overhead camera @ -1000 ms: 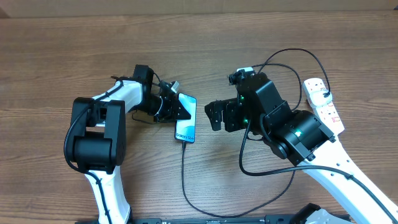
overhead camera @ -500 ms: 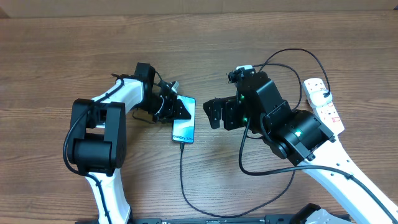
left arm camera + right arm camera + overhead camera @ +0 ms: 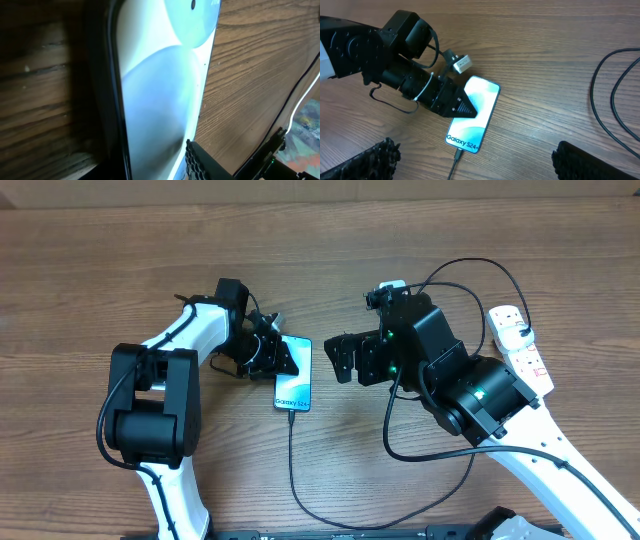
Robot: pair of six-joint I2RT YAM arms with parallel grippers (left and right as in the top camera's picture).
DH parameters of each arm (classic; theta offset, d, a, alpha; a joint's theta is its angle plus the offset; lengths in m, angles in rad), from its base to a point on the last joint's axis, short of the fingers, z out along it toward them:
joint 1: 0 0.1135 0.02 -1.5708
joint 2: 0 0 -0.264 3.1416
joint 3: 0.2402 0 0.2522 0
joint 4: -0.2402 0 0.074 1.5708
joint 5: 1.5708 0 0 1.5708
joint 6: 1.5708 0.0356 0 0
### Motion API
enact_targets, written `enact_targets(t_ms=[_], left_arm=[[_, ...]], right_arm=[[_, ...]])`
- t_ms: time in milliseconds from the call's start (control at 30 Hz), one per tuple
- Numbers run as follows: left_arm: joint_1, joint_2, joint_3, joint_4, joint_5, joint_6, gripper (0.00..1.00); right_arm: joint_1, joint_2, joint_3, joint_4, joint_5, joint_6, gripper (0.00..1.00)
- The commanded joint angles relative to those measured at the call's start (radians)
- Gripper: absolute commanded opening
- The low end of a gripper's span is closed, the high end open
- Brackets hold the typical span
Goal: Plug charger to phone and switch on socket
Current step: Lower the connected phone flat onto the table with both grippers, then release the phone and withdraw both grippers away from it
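The phone (image 3: pixel 295 383) lies flat on the wooden table with its light blue screen up and "Galaxy S24+" at its near end; it also shows in the right wrist view (image 3: pixel 475 120) and fills the left wrist view (image 3: pixel 160 100). The charger's black cable (image 3: pixel 293 460) has its connector tip (image 3: pixel 457 155) in the phone's bottom edge and loops right toward the socket (image 3: pixel 522 352), a white power strip with red switches. My left gripper (image 3: pixel 285 358) is partly open at the phone's left side. My right gripper (image 3: pixel 340 362) is open and empty, hovering right of the phone.
The black cable loops behind my right arm (image 3: pixel 470 270) and along the table's near edge (image 3: pixel 400 520). Two black cable strands show at the right of the right wrist view (image 3: pixel 615 100). The socket lies at the far right, partly under my right arm.
My left gripper has slid the phone slightly left and toward the near edge, with the cable following. My right gripper has barely shifted.
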Motion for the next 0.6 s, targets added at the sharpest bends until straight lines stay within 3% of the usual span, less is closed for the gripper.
enact_targets(t_ms=[0, 567], left_arm=[[0.0, 0.069, -0.04, -0.005, -0.299, -0.023, 0.4], [0.0, 0.069, -0.04, -0.021, -0.386, -0.055, 0.4]], right_arm=[[-0.004, -0.004, 0.014, 0.003, -0.001, 0.0, 1.0], [-0.004, -0.004, 0.014, -0.004, -0.001, 0.0, 1.0]])
